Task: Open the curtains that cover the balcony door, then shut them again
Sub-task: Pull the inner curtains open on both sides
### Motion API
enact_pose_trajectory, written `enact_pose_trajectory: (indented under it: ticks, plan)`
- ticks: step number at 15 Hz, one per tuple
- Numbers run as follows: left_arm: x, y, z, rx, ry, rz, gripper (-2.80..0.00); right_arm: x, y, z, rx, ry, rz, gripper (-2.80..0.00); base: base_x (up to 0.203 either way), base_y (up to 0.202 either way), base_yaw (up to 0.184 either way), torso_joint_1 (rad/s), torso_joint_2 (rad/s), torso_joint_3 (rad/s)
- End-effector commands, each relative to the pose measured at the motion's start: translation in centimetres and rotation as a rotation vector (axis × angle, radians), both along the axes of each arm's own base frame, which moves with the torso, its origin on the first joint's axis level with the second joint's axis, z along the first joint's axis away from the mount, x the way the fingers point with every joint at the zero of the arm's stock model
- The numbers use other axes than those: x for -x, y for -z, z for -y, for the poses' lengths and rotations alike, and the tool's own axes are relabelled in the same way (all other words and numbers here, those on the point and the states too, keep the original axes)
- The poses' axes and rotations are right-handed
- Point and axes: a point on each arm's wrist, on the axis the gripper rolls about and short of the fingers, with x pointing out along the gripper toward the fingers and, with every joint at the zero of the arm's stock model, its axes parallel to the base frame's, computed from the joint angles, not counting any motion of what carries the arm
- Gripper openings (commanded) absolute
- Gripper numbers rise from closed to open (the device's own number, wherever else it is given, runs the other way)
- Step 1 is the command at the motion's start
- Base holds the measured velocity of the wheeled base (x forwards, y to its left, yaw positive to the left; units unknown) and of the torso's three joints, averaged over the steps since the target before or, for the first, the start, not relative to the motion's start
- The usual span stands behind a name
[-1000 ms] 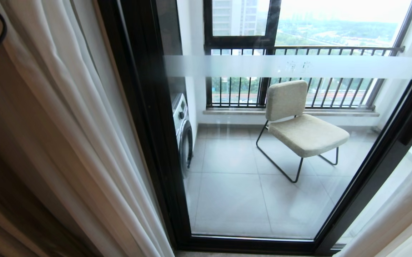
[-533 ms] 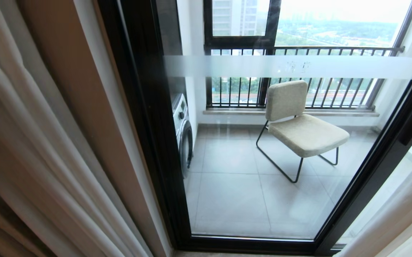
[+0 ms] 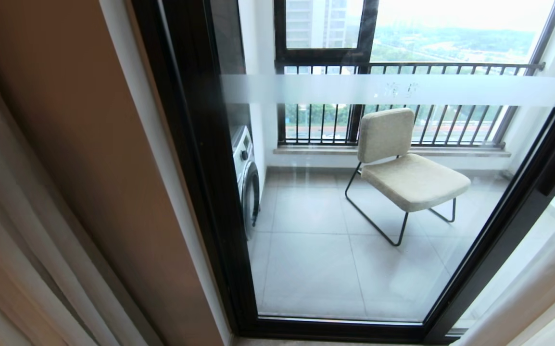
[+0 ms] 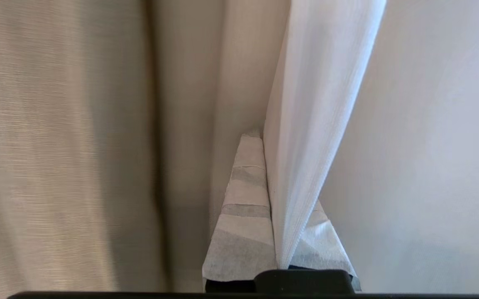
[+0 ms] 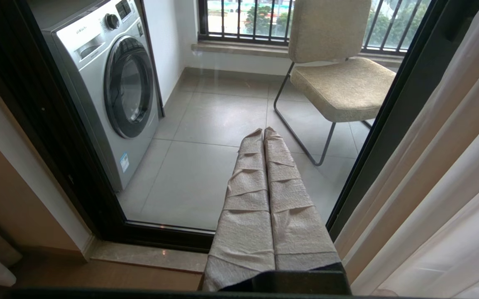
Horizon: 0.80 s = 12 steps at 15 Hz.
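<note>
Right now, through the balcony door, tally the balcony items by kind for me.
Chair: 1
Washing machine: 1
Total: 2, both behind the balcony door glass.

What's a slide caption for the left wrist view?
Left gripper shut on a fold of white sheer curtain, cream drape beside it.

Balcony floor, grey tiles, is lying straight ahead of the right gripper, behind glass. Washing machine is standing on it to one side of the gripper tips, w/ chair standing on thin black legs to the other side. Indoor floor w/ pale stone sill is running just below the gripper.
</note>
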Motion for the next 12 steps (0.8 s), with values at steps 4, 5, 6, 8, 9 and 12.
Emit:
enact_pose_trajectory:
  ticks: [4, 5, 6, 8, 9, 12]
  plan:
    - [-0.7, -3.7, 4.1, -0.104, 0.129, 0.09, -2.8, 0.0, 0.0, 0.0, 0.0, -0.002, 0.001, -2.8, 0.0, 0.0, 0.0, 0.0, 0.0, 0.0]
    - [-0.5, -4.8, 4.8, -0.138, 0.165, 0.109, -2.8, 0.0, 0.0, 0.0, 0.0, -0.001, 0.001, -2.8, 0.0, 0.0, 0.0, 0.0, 0.0, 0.0]
    - [-0.2, -5.8, 5.5, -0.165, 0.19, 0.128, -2.8, 0.0, 0.0, 0.0, 0.0, -0.002, 0.001, -2.8, 0.0, 0.0, 0.0, 0.0, 0.0, 0.0]
    - [0.3, -6.6, 6.2, -0.187, 0.199, 0.146, -2.8, 0.0, 0.0, 0.0, 0.0, -0.001, 0.001, -2.8, 0.0, 0.0, 0.0, 0.0, 0.0, 0.0]
    - [0.5, -6.8, 6.3, -0.193, 0.2, 0.15, -2.8, 0.0, 0.0, 0.0, 0.0, -0.001, 0.001, -2.8, 0.0, 0.0, 0.0, 0.0, 0.0, 0.0]
    - [0.5, -6.8, 6.4, -0.194, 0.204, 0.152, -2.8, 0.0, 0.0, 0.0, 0.0, -0.001, 0.001, -2.8, 0.0, 0.0, 0.0, 0.0, 0.0, 0.0]
